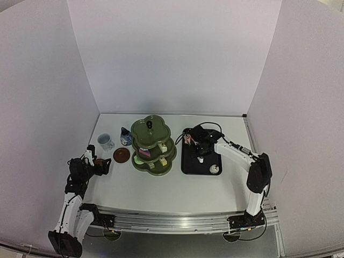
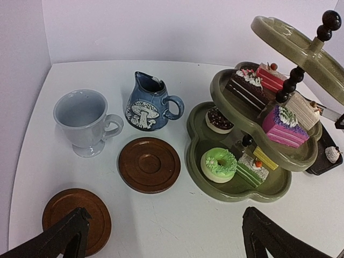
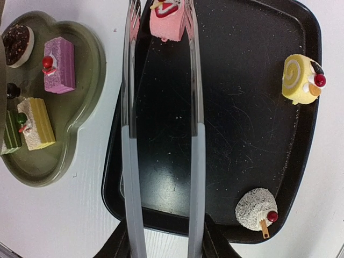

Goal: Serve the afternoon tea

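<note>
The dark green three-tier stand [image 1: 153, 145] holds several small cakes [image 2: 219, 164] on its lower tiers. Left of it are the white mug [image 2: 81, 121], the blue-and-white pot [image 2: 148, 110] and two brown coasters [image 2: 149, 164] [image 2: 72, 215]. My left gripper [image 2: 165, 215] hangs open over the table beside the near coaster, holding nothing. My right gripper [image 3: 164, 247] is shut on the metal tongs [image 3: 196, 107] over the black tray. A pink cake [image 3: 167, 21] sits between the tong tips at the tray's corner nearest the stand.
The black tray [image 3: 242, 107] still carries a yellow roll cake [image 3: 302, 79] and a white coconut cake with a cherry [image 3: 257, 209]. White walls enclose the table on three sides. The stand's lowest tier [image 3: 80, 118] lies just left of the tray.
</note>
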You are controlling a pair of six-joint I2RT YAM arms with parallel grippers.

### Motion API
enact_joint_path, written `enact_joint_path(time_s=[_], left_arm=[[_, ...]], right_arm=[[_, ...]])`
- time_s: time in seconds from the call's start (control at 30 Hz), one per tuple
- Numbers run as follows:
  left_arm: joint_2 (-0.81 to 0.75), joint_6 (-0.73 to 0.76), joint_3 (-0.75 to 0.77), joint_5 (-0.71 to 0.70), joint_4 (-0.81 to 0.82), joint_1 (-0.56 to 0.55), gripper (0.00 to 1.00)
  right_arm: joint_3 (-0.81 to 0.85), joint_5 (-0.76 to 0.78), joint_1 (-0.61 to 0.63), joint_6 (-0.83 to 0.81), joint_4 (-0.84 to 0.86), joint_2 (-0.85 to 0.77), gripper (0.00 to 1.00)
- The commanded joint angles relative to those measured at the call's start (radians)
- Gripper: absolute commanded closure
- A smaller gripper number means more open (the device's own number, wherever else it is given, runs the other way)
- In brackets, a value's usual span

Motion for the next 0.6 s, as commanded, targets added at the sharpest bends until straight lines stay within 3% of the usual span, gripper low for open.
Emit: enact_joint_path(time_s=[0.0,0.57], left_arm=[[0.000,0.015,-0.002,-0.009,0.038,0.003,0.00],[0.001,0.042,-0.005,-0.010,0.036,0.003,0.00]], right_arm=[[0.047,0.002,-0.005,-0.002,0.028,0.023,0.64],[0.049,0.041,-0.013,0.002,0.024,0.058,0.66]])
